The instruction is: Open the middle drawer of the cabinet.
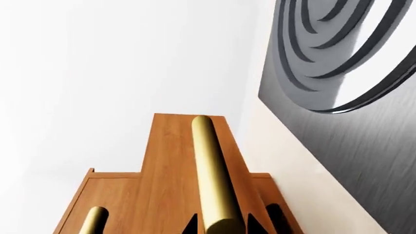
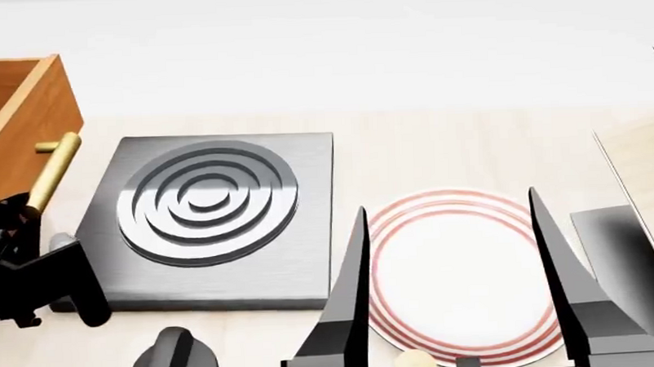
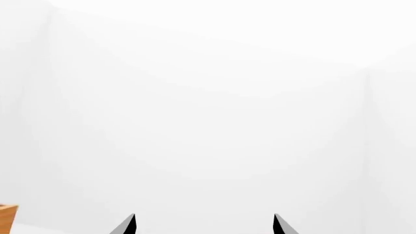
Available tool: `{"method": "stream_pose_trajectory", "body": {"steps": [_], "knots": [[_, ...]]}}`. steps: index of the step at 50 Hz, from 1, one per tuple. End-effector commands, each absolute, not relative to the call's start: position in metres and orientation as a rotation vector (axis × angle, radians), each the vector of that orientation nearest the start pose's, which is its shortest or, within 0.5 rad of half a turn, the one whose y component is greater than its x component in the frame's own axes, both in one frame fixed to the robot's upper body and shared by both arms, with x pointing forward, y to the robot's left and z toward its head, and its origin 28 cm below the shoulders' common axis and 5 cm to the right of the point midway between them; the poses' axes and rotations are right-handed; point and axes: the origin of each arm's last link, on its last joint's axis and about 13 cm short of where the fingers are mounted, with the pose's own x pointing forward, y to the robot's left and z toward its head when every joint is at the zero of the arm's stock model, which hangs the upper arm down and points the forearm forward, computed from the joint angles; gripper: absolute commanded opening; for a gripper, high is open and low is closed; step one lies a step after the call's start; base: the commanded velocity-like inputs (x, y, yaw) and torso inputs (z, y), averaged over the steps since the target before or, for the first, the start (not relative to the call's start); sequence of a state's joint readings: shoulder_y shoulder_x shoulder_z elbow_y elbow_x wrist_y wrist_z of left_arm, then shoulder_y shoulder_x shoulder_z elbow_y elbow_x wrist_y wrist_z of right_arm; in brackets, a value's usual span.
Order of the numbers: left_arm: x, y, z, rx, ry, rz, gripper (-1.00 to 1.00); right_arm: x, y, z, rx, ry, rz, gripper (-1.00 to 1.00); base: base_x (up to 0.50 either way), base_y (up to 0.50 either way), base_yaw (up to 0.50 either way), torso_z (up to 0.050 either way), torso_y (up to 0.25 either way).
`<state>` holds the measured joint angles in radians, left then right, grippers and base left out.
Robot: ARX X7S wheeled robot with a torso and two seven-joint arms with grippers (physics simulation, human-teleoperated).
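My left tool (image 1: pixel 224 225) sits right at the brass cylindrical bar handle (image 1: pixel 211 175) of the orange-brown wooden middle drawer (image 1: pixel 170 161). In the left wrist view its dark fingertips (image 1: pixel 192 225) flank the bar's near end on both sides, so the jaws look closed around the handle, though I can't see the contact itself. My right tool (image 2: pixel 462 309) hangs spread wide and empty above the white plate with red rings (image 2: pixel 457 277), well apart from the work.

The risk, as I judge it: the grip is at the very end of the bar, not its middle. A pull from there could twist the drawer in its runners and jam it, or the fingers could slide off the smooth round brass. Pulling at an angle rather than straight out would make either worse.

The drawer already stands out from the boxy orange-brown wood-grain cabinet (image 1: pixel 110 200). In the head view its open box (image 2: pixel 20 113) shows at the far left edge of the pale wooden table (image 2: pixel 435 159), handle facing the dark grey square stove plate with raised concentric rings (image 2: pixel 208 208), which lies just beside it. A second brass handle (image 1: pixel 94 220) shows on the cabinet front behind.
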<state>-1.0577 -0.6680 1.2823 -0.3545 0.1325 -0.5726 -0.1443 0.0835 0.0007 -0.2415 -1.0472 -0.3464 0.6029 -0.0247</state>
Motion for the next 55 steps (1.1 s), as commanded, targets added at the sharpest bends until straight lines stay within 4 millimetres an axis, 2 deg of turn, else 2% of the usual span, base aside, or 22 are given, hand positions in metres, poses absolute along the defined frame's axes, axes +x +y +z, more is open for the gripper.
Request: {"method": "stream_pose_trajectory", "body": {"steps": [1,28,29,43,50,55], "knots": [[0.35,0.306,0.183,1.592,-0.125,0.154,-1.0,0.16,-0.079,0.191,-0.189,-0.543,-0.004,1.0,0.0,0.0,0.0,0.0,0.01],[0.351,0.305,0.177,1.6,-0.12,0.143,-1.0,0.159,-0.079,0.19,-0.19,-0.54,0.0,1.0,0.0,0.0,0.0,0.002,0.008],[0.351,0.305,0.177,1.6,-0.122,0.145,1.0,0.159,-0.079,0.19,-0.19,-0.54,0.0,1.0,0.0,0.0,0.0,0.0,0.009],[0.346,0.303,0.177,1.589,-0.118,0.121,1.0,0.159,-0.078,0.19,-0.19,-0.542,0.003,1.0,0.0,0.0,0.0,0.001,0.002],[0.333,0.296,0.172,1.528,-0.082,-0.02,1.0,0.159,-0.078,0.19,-0.19,-0.546,0.004,1.0,0.0,0.0,0.0,0.001,0.003],[0.329,0.293,0.165,1.557,-0.05,-0.1,1.0,0.159,-0.078,0.191,-0.189,-0.546,0.003,1.0,0.0,0.0,0.0,0.0,0.002]]}}
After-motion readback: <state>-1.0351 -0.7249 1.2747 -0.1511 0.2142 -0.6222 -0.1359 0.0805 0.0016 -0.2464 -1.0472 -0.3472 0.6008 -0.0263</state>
